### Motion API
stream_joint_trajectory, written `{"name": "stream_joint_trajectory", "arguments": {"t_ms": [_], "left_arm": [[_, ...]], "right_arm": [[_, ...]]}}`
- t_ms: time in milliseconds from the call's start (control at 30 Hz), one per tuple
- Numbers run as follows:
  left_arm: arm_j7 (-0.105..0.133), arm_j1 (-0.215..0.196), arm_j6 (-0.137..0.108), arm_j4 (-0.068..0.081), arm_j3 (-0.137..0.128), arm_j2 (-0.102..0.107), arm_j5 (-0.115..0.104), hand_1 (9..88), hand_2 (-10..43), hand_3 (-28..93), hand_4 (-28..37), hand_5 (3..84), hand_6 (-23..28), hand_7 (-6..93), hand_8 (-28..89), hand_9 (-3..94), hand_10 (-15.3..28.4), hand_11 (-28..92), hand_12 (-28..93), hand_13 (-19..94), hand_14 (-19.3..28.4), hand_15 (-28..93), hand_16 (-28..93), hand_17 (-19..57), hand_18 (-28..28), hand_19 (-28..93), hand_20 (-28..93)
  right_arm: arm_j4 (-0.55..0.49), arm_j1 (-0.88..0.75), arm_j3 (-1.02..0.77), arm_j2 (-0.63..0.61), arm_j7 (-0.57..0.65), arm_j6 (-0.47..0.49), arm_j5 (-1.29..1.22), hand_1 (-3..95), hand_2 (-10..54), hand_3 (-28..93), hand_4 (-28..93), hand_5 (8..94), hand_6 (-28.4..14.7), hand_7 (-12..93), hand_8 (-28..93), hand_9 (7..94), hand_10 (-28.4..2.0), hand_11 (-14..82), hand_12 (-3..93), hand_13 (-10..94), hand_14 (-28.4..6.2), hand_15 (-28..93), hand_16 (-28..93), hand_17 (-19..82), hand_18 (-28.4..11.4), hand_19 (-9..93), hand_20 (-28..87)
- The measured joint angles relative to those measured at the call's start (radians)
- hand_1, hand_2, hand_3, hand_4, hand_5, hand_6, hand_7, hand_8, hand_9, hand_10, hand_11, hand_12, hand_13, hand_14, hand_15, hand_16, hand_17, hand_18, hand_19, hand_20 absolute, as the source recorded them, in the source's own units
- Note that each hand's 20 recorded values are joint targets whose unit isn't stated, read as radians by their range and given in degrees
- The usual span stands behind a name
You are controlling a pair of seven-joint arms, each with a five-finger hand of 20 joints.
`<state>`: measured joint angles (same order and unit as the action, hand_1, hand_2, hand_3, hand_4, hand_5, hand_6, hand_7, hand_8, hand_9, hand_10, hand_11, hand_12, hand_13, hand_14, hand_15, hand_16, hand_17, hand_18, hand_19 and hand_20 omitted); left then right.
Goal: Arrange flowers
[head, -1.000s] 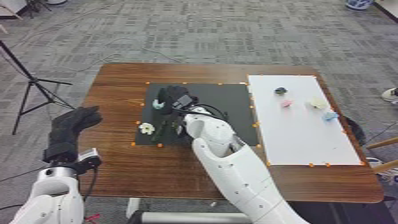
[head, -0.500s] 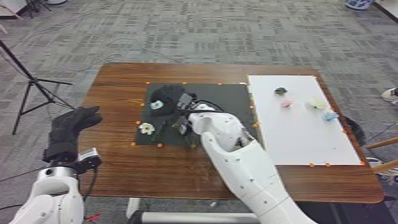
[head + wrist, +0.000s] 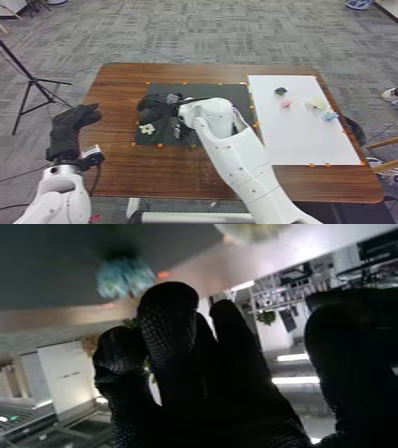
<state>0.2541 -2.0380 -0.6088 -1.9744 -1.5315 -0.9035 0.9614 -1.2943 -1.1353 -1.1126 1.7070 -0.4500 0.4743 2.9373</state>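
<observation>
In the head view, the right hand (image 3: 153, 109) is left of centre, over the left part of the dark mat (image 3: 218, 95). In the right wrist view its fingers are extended, with the thumb apart from them. A blue flower (image 3: 124, 276) is just beyond the fingertips, and bits of green show between the fingers; whether the hand touches it, I cannot tell. In the head view a white flower (image 3: 147, 129) lies on the mat, just below the hand. The left hand (image 3: 73, 120) is at the left of the frame, well apart from the flowers, its fingers loosely curled. On the white sheet (image 3: 306, 142) at the right, a dark flower (image 3: 281, 91), pink flower (image 3: 287, 103), yellow flower (image 3: 316, 104) and light blue flower (image 3: 330, 116) lie in its upper part.
</observation>
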Motion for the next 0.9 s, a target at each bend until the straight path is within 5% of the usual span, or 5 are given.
{"name": "stream_joint_trajectory", "arguments": {"t_ms": [900], "left_arm": [[-0.003,0.075,-0.05,-0.003,0.065,0.0,0.006,27.2,13.1,70,-27.4,58.4,0.8,18.5,-6,60.1,12.9,24,20,48,18.3,33,-2,10.0,11.9,10,19]], "right_arm": [[0.134,0.064,-0.105,0.097,-0.009,0.018,-0.002,19.9,13.2,69,-18,45.1,-9.7,10,-9,38.0,-13.5,7.0,7.6,69,-14.6,78,25,36,-28.4,91,60]]}}
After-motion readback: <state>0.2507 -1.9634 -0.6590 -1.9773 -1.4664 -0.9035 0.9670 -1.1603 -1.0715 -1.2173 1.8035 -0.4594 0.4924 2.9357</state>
